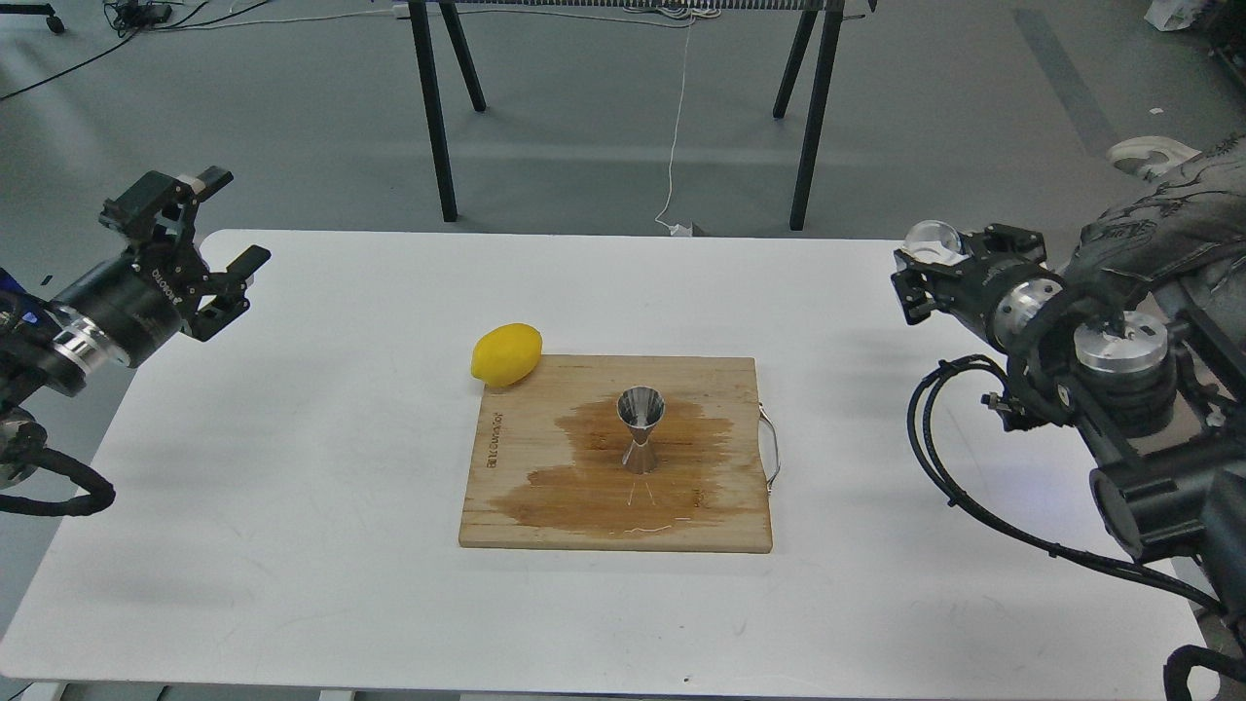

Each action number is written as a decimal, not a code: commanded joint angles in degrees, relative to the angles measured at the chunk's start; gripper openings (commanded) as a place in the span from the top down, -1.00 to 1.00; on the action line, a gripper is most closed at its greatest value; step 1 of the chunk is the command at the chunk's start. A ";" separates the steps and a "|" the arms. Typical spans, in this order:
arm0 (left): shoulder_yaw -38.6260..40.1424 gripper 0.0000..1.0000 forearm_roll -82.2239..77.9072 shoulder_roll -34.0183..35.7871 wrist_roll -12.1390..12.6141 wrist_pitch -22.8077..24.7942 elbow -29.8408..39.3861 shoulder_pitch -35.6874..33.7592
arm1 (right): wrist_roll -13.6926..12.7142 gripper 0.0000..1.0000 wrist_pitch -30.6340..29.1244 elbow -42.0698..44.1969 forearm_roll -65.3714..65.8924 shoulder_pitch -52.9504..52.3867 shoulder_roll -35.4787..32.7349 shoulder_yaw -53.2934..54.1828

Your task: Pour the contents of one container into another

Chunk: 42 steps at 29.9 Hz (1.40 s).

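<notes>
Clearly the right gripper (920, 273), clamped on the glass cup (932, 239), must carry it left and toward the front, since the jigger (641, 429) stands upright mid-board (545, 521), while the left gripper (222, 239) hangs spread, empty.

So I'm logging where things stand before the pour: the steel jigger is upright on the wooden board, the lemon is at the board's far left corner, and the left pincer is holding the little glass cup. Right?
Not quite. The head view shows the glass cup in the right pincer, not the left pincer, which is open and empty. The jigger is upright on the board, with the lemon at its far left corner.
</notes>
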State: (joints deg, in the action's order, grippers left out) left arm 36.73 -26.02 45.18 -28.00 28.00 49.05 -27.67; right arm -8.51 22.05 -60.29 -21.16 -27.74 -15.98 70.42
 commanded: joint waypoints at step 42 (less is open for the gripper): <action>0.01 -0.99 0.00 -0.36 0.00 0.00 0.35 -0.01 | -0.37 -0.14 4.23 1.58 -4.60 10.60 1.04 0.86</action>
State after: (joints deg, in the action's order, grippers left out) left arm 36.74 -26.01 44.80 -28.00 28.00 49.32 -27.68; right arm -8.87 26.27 -58.80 -25.75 -17.14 -14.94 71.27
